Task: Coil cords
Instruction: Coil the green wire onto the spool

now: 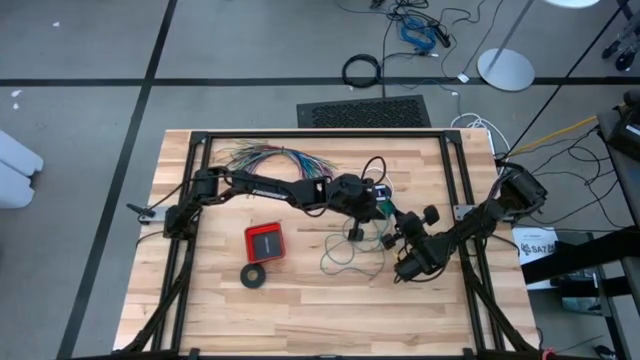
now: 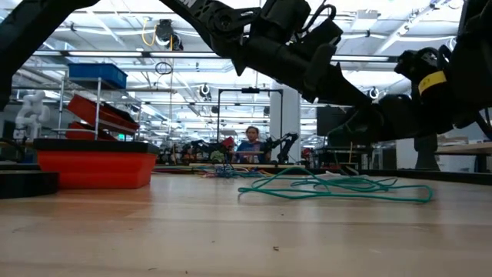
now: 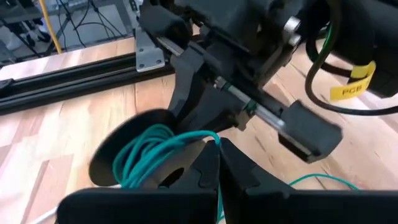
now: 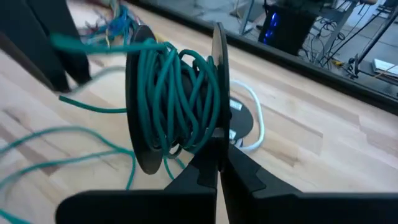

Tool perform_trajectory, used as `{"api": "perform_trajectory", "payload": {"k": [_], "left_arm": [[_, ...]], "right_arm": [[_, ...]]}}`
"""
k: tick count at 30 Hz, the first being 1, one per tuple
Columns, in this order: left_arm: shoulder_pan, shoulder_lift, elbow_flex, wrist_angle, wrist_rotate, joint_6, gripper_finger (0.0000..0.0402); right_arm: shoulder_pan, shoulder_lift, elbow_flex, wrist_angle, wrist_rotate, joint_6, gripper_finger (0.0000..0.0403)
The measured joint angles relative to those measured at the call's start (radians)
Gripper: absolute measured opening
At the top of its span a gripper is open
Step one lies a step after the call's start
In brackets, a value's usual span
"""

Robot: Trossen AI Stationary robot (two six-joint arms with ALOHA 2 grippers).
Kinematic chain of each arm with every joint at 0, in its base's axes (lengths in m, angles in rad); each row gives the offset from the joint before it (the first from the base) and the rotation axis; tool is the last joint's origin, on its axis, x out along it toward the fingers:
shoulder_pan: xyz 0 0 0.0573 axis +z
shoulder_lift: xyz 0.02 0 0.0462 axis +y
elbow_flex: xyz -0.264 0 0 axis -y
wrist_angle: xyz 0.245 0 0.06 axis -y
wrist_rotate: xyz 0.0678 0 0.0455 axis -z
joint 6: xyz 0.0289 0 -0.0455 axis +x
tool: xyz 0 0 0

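Observation:
The teal-green wire is partly wound on a black spool [image 4: 174, 99]; the rest lies in loose loops on the table [image 1: 345, 258] [image 2: 338, 186]. Over the table's middle, my right gripper [image 4: 217, 152] is shut on the spool. Just beside it, my left gripper [image 3: 216, 149] is shut on the strand leading off the spool [image 3: 134, 155]. The thin white cord [image 4: 258, 124] lies on the wood behind the spool with its small black round piece [image 4: 244, 119]. My left gripper pinches a single strand of the teal wire [image 3: 210, 135] between its two fingertips, a short way off the spool. The strand runs from the fingers to the windings. My right gripper pinches the rim of one spool flange [image 4: 218, 124] between its two fingers. The spool is lifted clear of the table with its flanges on edge.
A red box [image 1: 265, 241] and a black tape-like ring [image 1: 253, 276] lie left of the loose wire. A fanned bundle of coloured wires [image 1: 270, 158] lies at the far side. A black frame rail [image 1: 320, 133] borders the far edge.

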Motion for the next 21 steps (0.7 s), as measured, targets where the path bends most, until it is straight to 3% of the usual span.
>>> {"api": "perform_trajectory", "payload": {"k": [21], "left_arm": [[-0.021,0.000,0.001,0.068,-0.010,-0.026,0.0040]], "right_arm": [[-0.045,-0.148,0.002,0.003,0.212,0.021,0.0000]]}}
